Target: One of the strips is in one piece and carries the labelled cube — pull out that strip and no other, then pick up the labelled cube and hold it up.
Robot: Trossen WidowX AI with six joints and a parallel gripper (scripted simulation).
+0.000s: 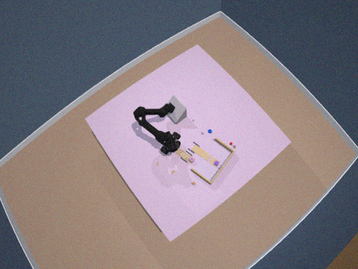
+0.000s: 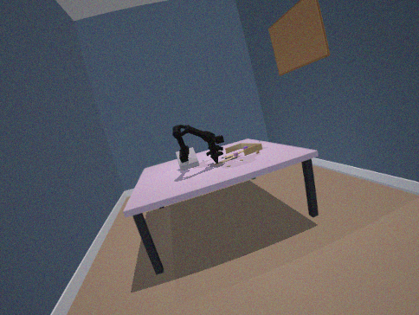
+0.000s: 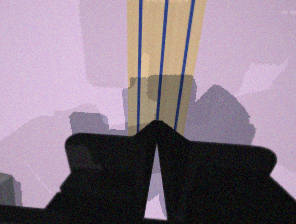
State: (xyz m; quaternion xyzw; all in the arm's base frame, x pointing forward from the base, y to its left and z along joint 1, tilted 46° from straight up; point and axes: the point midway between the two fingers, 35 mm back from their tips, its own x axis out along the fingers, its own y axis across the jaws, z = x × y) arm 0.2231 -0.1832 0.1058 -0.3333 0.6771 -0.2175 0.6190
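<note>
A tan strip with blue lines (image 1: pixel 183 154) (image 3: pixel 152 30) lies on the table, a small pink cube (image 1: pixel 191 159) (image 2: pixel 235 154) at its far end. A wider plain tan strip (image 1: pixel 200 151) lies beside it. Past a gap, a short tan piece (image 1: pixel 212 160) carries a purple cube (image 1: pixel 217 162) (image 2: pixel 245 148). The marking on either cube is too small to read. My gripper (image 2: pixel 217 163) (image 3: pixel 157 124) is shut and points down over the near part of the lined strip, with nothing seen between its fingertips. Whether the tips touch the strip is not clear.
A low tan wall (image 1: pixel 223 167) surrounds the plain strip's far end and the purple cube on three sides. Short dark rails (image 1: pixel 196 144) flank the strips. A blue ball (image 1: pixel 210 131), a red ball (image 1: pixel 231 143) and small tan blocks (image 1: pixel 193 183) (image 1: pixel 172 171) lie around. A grey block (image 1: pixel 177 111) stands at the arm's base.
</note>
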